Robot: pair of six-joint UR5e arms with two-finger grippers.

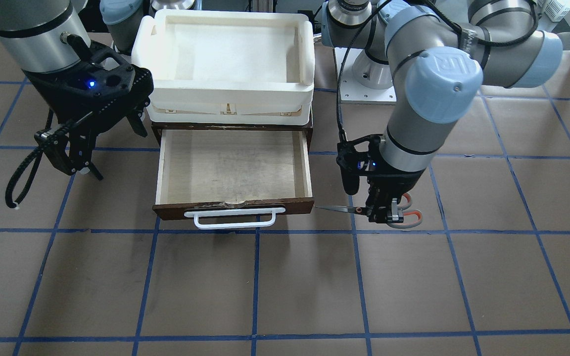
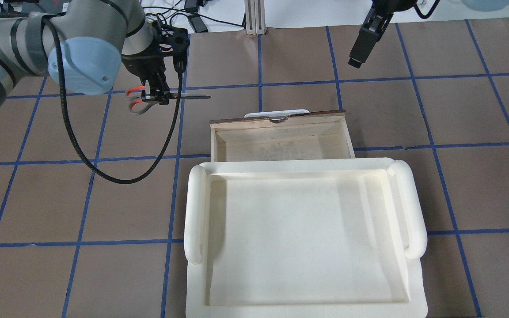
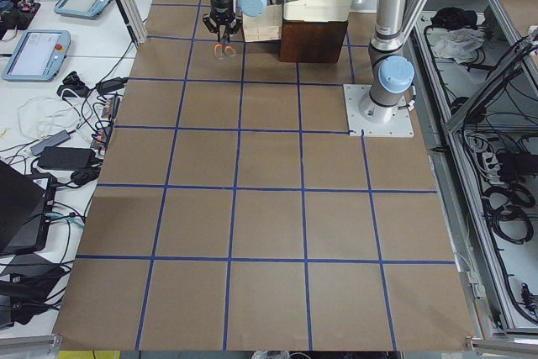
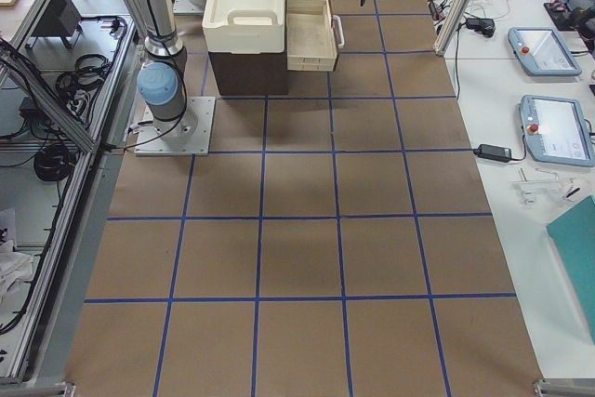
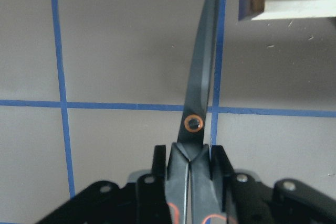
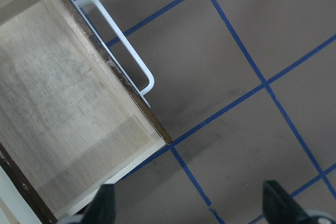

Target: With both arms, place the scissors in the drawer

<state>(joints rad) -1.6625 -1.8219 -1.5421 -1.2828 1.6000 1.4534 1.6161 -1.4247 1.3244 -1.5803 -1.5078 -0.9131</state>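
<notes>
My left gripper (image 1: 388, 213) is shut on the scissors (image 1: 337, 209), gripping them near the pivot. The blades point at the drawer's front corner and the orange-lined handles (image 2: 135, 99) stick out behind. In the left wrist view the scissors (image 5: 202, 77) sit between the closed fingers and well above the table. The dark brown drawer (image 1: 166, 210) is pulled open, its pale interior (image 2: 281, 141) is empty, and its white bar handle (image 1: 233, 217) faces the front. My right gripper (image 1: 79, 165) is open and empty, hovering off the drawer's other side; in its wrist view the fingertips (image 6: 105, 205) stand wide apart.
A large white plastic tray (image 2: 197, 207) sits on top of the brown cabinet above the drawer. A black cable (image 2: 104, 174) loops down from the left wrist. The table is brown with blue grid tape (image 1: 255, 277).
</notes>
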